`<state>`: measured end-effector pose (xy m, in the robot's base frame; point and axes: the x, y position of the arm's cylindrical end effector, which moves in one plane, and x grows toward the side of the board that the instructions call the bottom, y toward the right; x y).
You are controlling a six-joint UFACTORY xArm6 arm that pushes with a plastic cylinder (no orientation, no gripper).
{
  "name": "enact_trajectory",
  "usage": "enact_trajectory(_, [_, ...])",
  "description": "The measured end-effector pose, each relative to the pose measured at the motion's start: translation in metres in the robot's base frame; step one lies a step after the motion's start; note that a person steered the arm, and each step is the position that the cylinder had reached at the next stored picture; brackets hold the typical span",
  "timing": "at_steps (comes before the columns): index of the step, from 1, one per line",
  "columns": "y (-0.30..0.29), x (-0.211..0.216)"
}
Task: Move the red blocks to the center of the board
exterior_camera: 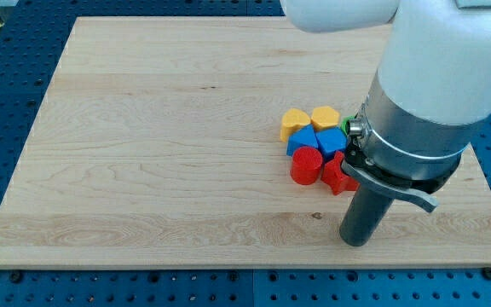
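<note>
Red cylinder (305, 166) and red block (337, 174), possibly star-shaped, lie just above-left of my tip (355, 240).

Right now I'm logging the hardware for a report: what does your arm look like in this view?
My arm shows as a thick white housing ending in a grey metallic cylinder, ringed by a black clamp band with a silver bolt at the view's left and a grey tab at its lower right. Below it hangs a straight dark rod; my tip is its blunt round end. No cables or markings show.
</note>
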<state>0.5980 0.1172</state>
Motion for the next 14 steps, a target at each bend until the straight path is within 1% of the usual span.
enact_trajectory(1, [0.000, 0.000])
enact_trajectory(3, [0.061, -0.004])
enact_trajectory(4, [0.067, -0.028])
enact_trajectory(5, [0.065, -0.062])
enact_trajectory(6, [0.059, -0.072])
enact_trajectory(8, [-0.007, -0.072])
enact_trajectory(9, [-0.029, -0.072])
enact_trajectory(10, [-0.043, -0.071])
enact_trajectory(11, [-0.048, -0.060])
enact_trajectory(12, [-0.072, -0.057])
enact_trajectory(14, [-0.145, -0.057])
